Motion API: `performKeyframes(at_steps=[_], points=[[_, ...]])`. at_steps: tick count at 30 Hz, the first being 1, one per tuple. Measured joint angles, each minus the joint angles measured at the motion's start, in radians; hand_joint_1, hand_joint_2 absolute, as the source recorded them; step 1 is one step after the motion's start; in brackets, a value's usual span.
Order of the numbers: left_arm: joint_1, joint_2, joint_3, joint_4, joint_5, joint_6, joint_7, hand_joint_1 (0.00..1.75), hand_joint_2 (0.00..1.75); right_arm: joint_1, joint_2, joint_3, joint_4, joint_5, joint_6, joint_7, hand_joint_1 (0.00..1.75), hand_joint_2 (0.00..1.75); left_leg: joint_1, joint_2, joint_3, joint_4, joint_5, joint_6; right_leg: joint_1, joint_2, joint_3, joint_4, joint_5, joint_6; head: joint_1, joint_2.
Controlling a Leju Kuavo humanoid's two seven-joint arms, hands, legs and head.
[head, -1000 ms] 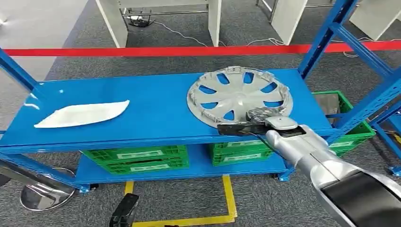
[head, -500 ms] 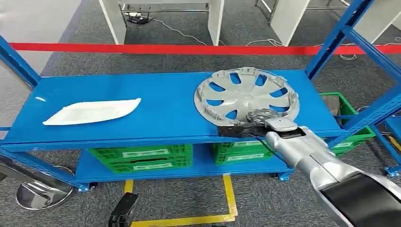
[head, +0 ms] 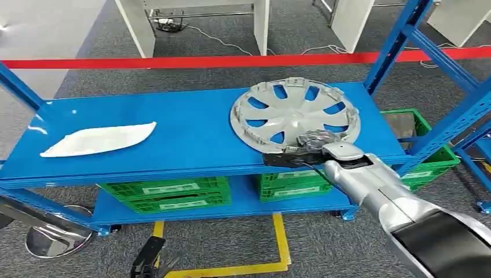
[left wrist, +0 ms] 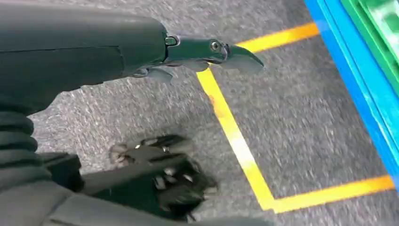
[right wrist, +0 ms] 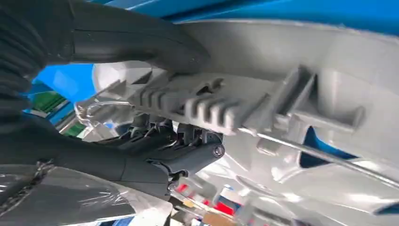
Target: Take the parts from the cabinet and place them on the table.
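A silver hubcap (head: 295, 113) lies on the top board of the blue cabinet (head: 191, 133), toward its right end. My right hand (head: 315, 147) grips the hubcap's near rim at the board's front edge. In the right wrist view the thumb lies over the ribbed rim (right wrist: 291, 70) and the dark fingers (right wrist: 155, 155) curl under it. A flat white part (head: 98, 139) lies at the board's left end. My left hand (head: 149, 260) hangs low by the floor, fingers (left wrist: 207, 49) stretched out and holding nothing.
Green crates (head: 168, 194) stand on the lower board and another green crate (head: 428, 156) beside the cabinet's right post. Yellow floor tape (head: 281, 243) runs in front. A red barrier tape (head: 231, 59) crosses behind. A round metal base (head: 52, 237) stands at lower left.
The whole picture swayed to the right and back, so the camera moved. My right hand keeps its grip on the hubcap's near rim; the white part lies where it was.
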Motion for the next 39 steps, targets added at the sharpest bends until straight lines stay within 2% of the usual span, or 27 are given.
performKeyframes(at_steps=[1, 2, 4, 5, 6, 9, 10, 11, 14, 15, 16, 17, 19, 20, 21, 24, 25, 26, 27, 29, 30, 31, 32, 34, 35, 36, 39], points=[[0.0, 0.001, 0.0, 0.0, -0.001, 0.011, 0.007, 0.0, 1.75, 0.002, 0.0, 0.0, -0.003, 0.0, -0.006, -0.003, 1.75, 1.75, 0.0, 0.0, 0.01, -0.024, 0.026, 0.001, 0.0, 0.002, 0.001, 0.001, 0.0, 0.0, -0.001, 0.0], [-0.001, 0.002, 0.001, 0.0, -0.001, 0.022, 0.013, 0.0, 1.75, 0.003, 0.0, 0.002, -0.011, -0.001, -0.012, -0.005, 1.75, 1.75, 0.0, 0.0, 0.039, -0.091, 0.072, 0.003, 0.0, 0.005, 0.001, 0.002, -0.001, 0.001, 0.0, 0.0], [-0.001, 0.004, 0.001, 0.0, -0.001, 0.034, 0.016, 0.0, 1.75, 0.005, 0.0, 0.003, -0.028, -0.001, -0.02, -0.005, 1.75, 1.75, 0.0, 0.0, 0.111, -0.27, 0.164, 0.012, 0.0, 0.01, 0.0, 0.008, -0.007, 0.007, -0.001, 0.0], [-0.002, 0.004, 0.002, 0.0, 0.0, 0.035, 0.017, 0.0, 1.75, 0.005, 0.0, 0.003, -0.034, -0.001, -0.027, -0.005, 1.75, 1.75, -0.005, 0.0, 0.121, -0.285, 0.15, 0.015, 0.008, 0.011, -0.005, 0.014, -0.009, 0.012, -0.001, 0.0], [-0.003, 0.004, 0.002, 0.0, 0.0, 0.036, 0.017, 0.0, 1.75, 0.004, 0.0, 0.003, -0.039, 0.0, -0.031, -0.004, 1.75, 1.75, -0.005, 0.0, 0.123, -0.305, 0.144, 0.021, 0.007, 0.012, -0.012, 0.017, -0.007, 0.015, 0.001, 0.0], [0.0, 0.004, 0.004, 0.0, 0.0, 0.039, 0.023, 0.0, 1.75, 0.005, -0.002, 0.005, -0.064, 0.003, -0.035, -0.006, 1.75, 1.75, -0.006, -0.003, 0.116, -0.304, 0.148, 0.035, 0.004, 0.009, -0.015, 0.012, -0.005, 0.029, 0.0, 0.0], [-0.001, 0.003, 0.005, 0.0, 0.0, 0.04, 0.023, 0.0, 1.75, 0.005, -0.003, 0.005, -0.073, 0.004, -0.035, -0.006, 1.75, 1.75, -0.001, -0.001, 0.121, -0.311, 0.152, 0.042, 0.002, 0.009, -0.028, 0.022, -0.019, 0.034, 0.0, 0.0], [-0.003, 0.003, 0.005, 0.0, 0.0, 0.04, 0.023, 0.0, 1.75, 0.003, -0.004, 0.005, -0.078, 0.004, -0.036, -0.006, 1.75, 1.75, -0.001, -0.002, 0.121, -0.313, 0.153, 0.049, 0.002, 0.009, -0.046, 0.06, -0.045, 0.037, 0.006, 0.0], [-0.003, 0.003, 0.006, 0.0, 0.0, 0.04, 0.023, 0.0, 1.75, 0.004, -0.005, 0.006, -0.085, 0.005, -0.039, -0.006, 1.75, 1.75, -0.002, -0.002, 0.121, -0.312, 0.149, 0.057, 0.0, 0.008, -0.16, 0.294, -0.138, 0.045, 0.006, 0.0], [-0.003, 0.003, 0.007, 0.0, 0.0, 0.04, 0.023, 0.0, 1.75, 0.007, -0.005, 0.008, -0.085, 0.005, -0.038, -0.007, 1.75, 1.75, -0.002, -0.002, 0.121, -0.312, 0.149, 0.057, -0.001, 0.008, -0.181, 0.331, -0.14, 0.046, 0.007, 0.0], [-0.003, 0.003, 0.008, 0.0, 0.0, 0.04, 0.023, 0.0, 1.75, 0.009, -0.007, 0.009, -0.086, 0.005, -0.038, -0.006, 1.75, 1.75, -0.002, -0.004, 0.123, -0.312, 0.147, 0.058, -0.002, 0.008, -0.179, 0.317, -0.117, 0.045, 0.007, 0.0], [-0.002, 0.003, 0.009, 0.0, 0.0, 0.04, 0.023, 0.0, 1.75, 0.01, -0.007, 0.01, -0.086, 0.005, -0.038, -0.006, 1.75, 1.75, -0.002, -0.008, 0.125, -0.31, 0.145, 0.056, -0.002, 0.008, -0.154, 0.259, -0.075, 0.043, 0.007, 0.0], [-0.003, 0.002, 0.011, 0.0, 0.0, 0.04, 0.023, 0.0, 1.75, 0.009, -0.008, 0.01, -0.092, 0.005, -0.038, -0.006, 1.75, 1.75, -0.002, -0.01, 0.134, -0.308, 0.137, 0.049, -0.002, 0.005, -0.066, 0.07, 0.023, 0.037, 0.007, 0.0], [-0.002, 0.002, 0.011, 0.0, 0.0, 0.04, 0.023, 0.0, 1.75, 0.008, -0.009, 0.01, -0.092, 0.005, -0.04, -0.006, 1.75, 1.75, -0.005, -0.01, 0.131, -0.309, 0.135, 0.043, 0.001, 0.002, -0.046, 0.045, 0.009, 0.035, 0.006, 0.0], [-0.004, 0.003, 0.013, 0.0, 0.0, 0.04, 0.024, 0.0, 1.75, 0.005, -0.009, 0.01, -0.093, 0.005, -0.04, -0.006, 1.75, 1.75, -0.009, -0.01, 0.125, -0.301, 0.135, 0.039, 0.003, 0.005, -0.034, 0.023, 0.01, 0.032, 0.005, 0.0], [-0.002, 0.001, 0.014, 0.0, 0.0, 0.04, 0.025, 0.0, 1.75, 0.01, -0.012, 0.014, -0.097, 0.005, -0.04, -0.006, 1.75, 1.75, -0.009, -0.009, 0.122, -0.303, 0.137, 0.028, 0.004, 0.006, -0.039, 0.024, 0.0, 0.02, 0.006, 0.0], [-0.002, 0.002, 0.014, 0.0, 0.0, 0.041, 0.026, 0.0, 1.75, 0.011, -0.013, 0.014, -0.1, 0.005, -0.041, -0.007, 1.75, 1.75, -0.006, -0.008, 0.117, -0.297, 0.124, 0.02, -0.004, 0.005, -0.034, 0.018, 0.002, 0.014, 0.007, 0.0], [-0.002, 0.002, 0.014, 0.0, 0.0, 0.042, 0.026, 0.0, 1.75, 0.011, -0.013, 0.014, -0.104, 0.006, -0.044, -0.006, 1.75, 1.75, -0.007, -0.007, 0.108, -0.27, 0.106, 0.015, -0.003, 0.005, -0.034, 0.018, 0.002, 0.011, 0.003, 0.0], [-0.002, 0.003, 0.015, 0.0, 0.001, 0.045, 0.027, 0.0, 1.75, 0.01, -0.014, 0.014, -0.11, 0.006, -0.049, -0.006, 1.75, 1.75, -0.006, -0.005, 0.081, -0.206, 0.069, 0.01, -0.003, 0.005, -0.033, 0.018, 0.0, 0.003, 0.0, 0.0], [0.001, 0.004, 0.017, 0.0, 0.005, 0.051, 0.029, 0.0, 1.75, 0.011, -0.017, 0.017, -0.131, 0.007, -0.055, -0.011, 1.75, 1.75, -0.005, -0.005, 0.007, -0.038, -0.003, 0.005, -0.002, 0.008, -0.03, 0.018, -0.002, 0.0, 0.001, 0.0], [0.003, 0.004, 0.017, 0.0, 0.007, 0.052, 0.029, 0.0, 1.75, 0.011, -0.019, 0.019, -0.145, 0.007, -0.055, -0.011, 1.75, 1.75, -0.005, -0.005, -0.016, 0.009, -0.011, 0.004, -0.002, 0.011, -0.028, 0.019, -0.003, -0.001, 0.0, 0.0], [0.003, 0.005, 0.018, 0.0, 0.008, 0.053, 0.03, 0.0, 1.75, 0.011, -0.021, 0.022, -0.166, 0.005, -0.051, -0.01, 1.75, 1.75, -0.005, -0.005, -0.019, 0.008, 0.007, 0.006, -0.002, 0.012, -0.026, 0.019, -0.004, -0.001, 0.001, 0.0], [0.004, 0.005, 0.019, 0.0, 0.01, 0.053, 0.03, 0.0, 1.75, 0.01, -0.025, 0.025, -0.189, 0.002, -0.047, -0.008, 1.75, 1.75, -0.005, -0.005, -0.003, -0.032, 0.045, 0.008, -0.002, 0.014, -0.022, 0.019, -0.006, 0.0, 0.0, 0.0], [0.004, 0.006, 0.02, 0.0, 0.011, 0.055, 0.03, 0.0, 1.75, -0.001, -0.033, 0.032, -0.245, -0.009, -0.039, -0.003, 1.75, 1.75, -0.005, -0.005, 0.065, -0.203, 0.151, 0.018, -0.002, 0.015, -0.015, 0.02, -0.011, 0.003, 0.0, 0.0], [0.005, 0.007, 0.022, 0.0, 0.011, 0.057, 0.03, 0.0, 1.75, -0.01, -0.037, 0.034, -0.27, -0.014, -0.034, -0.003, 1.75, 1.75, -0.008, -0.006, 0.09, -0.263, 0.168, 0.024, -0.001, 0.015, -0.016, 0.021, -0.013, 0.006, 0.002, 0.0], [0.006, 0.007, 0.023, 0.0, 0.011, 0.057, 0.03, 0.0, 1.75, -0.018, -0.04, 0.036, -0.285, -0.016, -0.032, -0.005, 1.75, 1.75, -0.011, -0.006, 0.094, -0.275, 0.168, 0.025, 0.006, 0.018, -0.02, 0.026, -0.014, 0.009, 0.002, 0.0], [0.005, 0.007, 0.026, 0.0, 0.014, 0.059, 0.029, 0.0, 1.75, -0.038, -0.06, 0.048, -0.355, -0.025, -0.021, -0.003, 1.75, 1.75, -0.013, -0.006, 0.097, -0.291, 0.15, 0.036, 0.004, 0.014, -0.027, 0.022, -0.008, 0.022, 0.003, 0.0]])
